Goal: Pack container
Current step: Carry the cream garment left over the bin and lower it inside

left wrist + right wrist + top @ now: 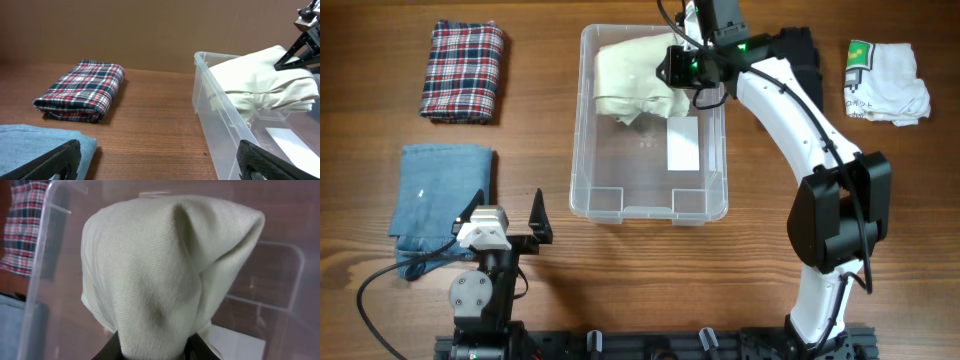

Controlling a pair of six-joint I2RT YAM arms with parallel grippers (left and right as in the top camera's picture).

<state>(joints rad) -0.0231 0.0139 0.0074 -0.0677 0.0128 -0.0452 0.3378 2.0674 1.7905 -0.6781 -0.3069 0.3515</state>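
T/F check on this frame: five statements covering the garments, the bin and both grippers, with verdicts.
1. The right gripper is shut on the cream cloth, which sits partly inside the container. True.
2. The left gripper holds the blue cloth. False: it is open and empty, at that cloth's edge.
3. The plaid cloth lies inside the container. False: it lies folded on the table, left of the container.
4. A white printed garment lies on the table right of the container. True.
5. A white label shows on the container's base. True.
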